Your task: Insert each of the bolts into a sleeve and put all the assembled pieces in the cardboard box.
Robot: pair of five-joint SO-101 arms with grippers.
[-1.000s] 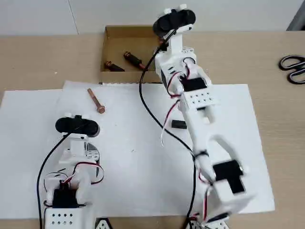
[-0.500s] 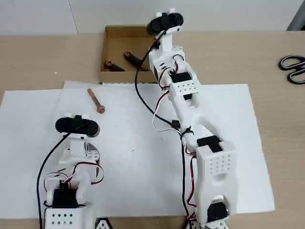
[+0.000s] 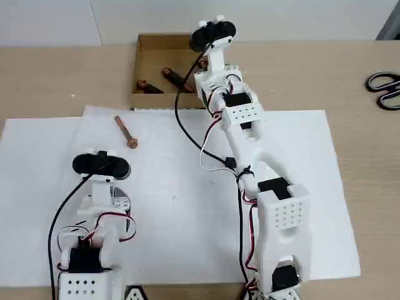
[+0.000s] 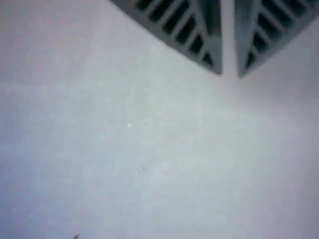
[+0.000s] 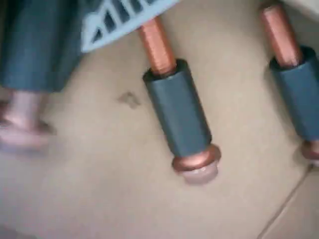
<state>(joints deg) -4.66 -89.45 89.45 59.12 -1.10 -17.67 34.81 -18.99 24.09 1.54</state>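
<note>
The cardboard box (image 3: 145,57) stands at the table's far side with two bolt-in-sleeve pieces on its floor (image 3: 177,77) (image 3: 149,86). My right gripper (image 3: 204,61) hangs over the box's right half, shut on a third assembled piece (image 5: 35,50), a dark sleeve with a copper bolt head below it. In the right wrist view a pale finger (image 5: 119,17) shows above one lying piece (image 5: 179,114), and another lies beside it (image 5: 294,94). A loose copper bolt (image 3: 125,132) lies on the white paper. My left gripper (image 4: 229,73) is shut, pointing down at bare paper.
The white paper sheet (image 3: 169,206) covers the table's near half. Scissors (image 3: 384,89) lie at the far right. The right arm stretches diagonally across the paper, and a small dark part (image 3: 230,162) shows at its left flank. The left arm (image 3: 100,165) sits near left.
The right arm has swung left, carrying its gripper from the box's right wall to over the box floor. The arm now covers the spot where a black sleeve lay. The left arm is still.
</note>
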